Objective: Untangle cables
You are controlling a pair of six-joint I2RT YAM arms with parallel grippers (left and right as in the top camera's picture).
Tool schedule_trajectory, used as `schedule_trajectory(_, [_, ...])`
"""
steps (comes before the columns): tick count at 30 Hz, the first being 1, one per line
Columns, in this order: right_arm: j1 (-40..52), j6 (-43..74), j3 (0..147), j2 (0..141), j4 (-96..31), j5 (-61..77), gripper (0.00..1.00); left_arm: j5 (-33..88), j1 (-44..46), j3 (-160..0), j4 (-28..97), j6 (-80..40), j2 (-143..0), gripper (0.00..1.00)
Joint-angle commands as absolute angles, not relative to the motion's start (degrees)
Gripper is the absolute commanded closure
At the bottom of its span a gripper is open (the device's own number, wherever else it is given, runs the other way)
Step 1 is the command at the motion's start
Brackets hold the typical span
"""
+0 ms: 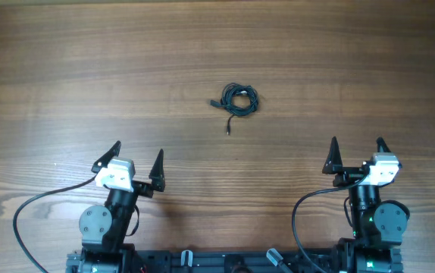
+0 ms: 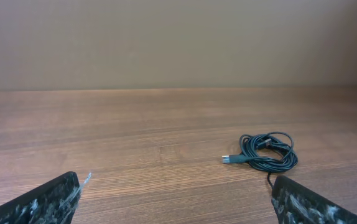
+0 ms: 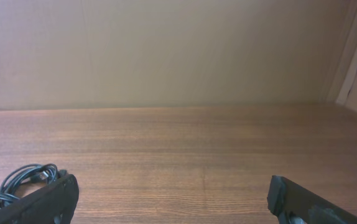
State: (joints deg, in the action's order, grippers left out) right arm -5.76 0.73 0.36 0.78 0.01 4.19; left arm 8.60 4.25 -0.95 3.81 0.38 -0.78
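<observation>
The cables (image 1: 240,99) are thin dark cords bunched in a small coil on the wooden table, with one plug end sticking out left and one tail trailing toward the front. The bunch shows right of centre in the left wrist view (image 2: 268,152) and at the lower left edge in the right wrist view (image 3: 23,179), partly behind a finger. My left gripper (image 1: 137,163) is open and empty, near the front left, well short of the cables. My right gripper (image 1: 356,155) is open and empty at the front right.
The wooden table (image 1: 89,68) fills the overhead view. Thick black cables (image 1: 28,208) loop from each arm base at the front edge. A plain beige wall (image 2: 178,43) stands behind the table's far edge.
</observation>
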Motion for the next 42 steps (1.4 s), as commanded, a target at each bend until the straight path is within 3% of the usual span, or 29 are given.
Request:
schedule_trajectory(1, [-5.52, 0.03, 0.3, 0.27, 0.12, 3.44, 0.0, 8.08, 4.62, -0.34, 1.98, -1.06, -0.3, 0.0])
schedule_trajectory(11, [-5.52, 0.01, 0.3, 0.27, 0.12, 3.46, 0.0, 7.84, 4.62, -11.79, 5.34, -5.41, -7.31, 0.0])
schedule_trajectory(15, [-5.52, 0.01, 0.3, 0.27, 0.12, 3.44, 0.0, 7.9, 4.62, -22.15, 10.02, -5.43, -19.42, 0.0])
schedule_trajectory(26, [-5.52, 0.03, 0.3, 0.27, 0.12, 3.46, 0.0, 13.5, 9.85, -70.74, 41.3, -5.37, -68.64, 0.0])
schedule_trajectory(38, [-5.52, 0.01, 0.3, 0.27, 0.12, 3.44, 0.0, 17.56, 19.57, -75.44, 27.29, -5.39, -94.87, 0.0])
schedule_trajectory(42, [-5.52, 0.01, 0.3, 0.27, 0.12, 3.46, 0.0, 16.27, 22.59, -75.44, 19.46, -5.37, -102.32, 0.14])
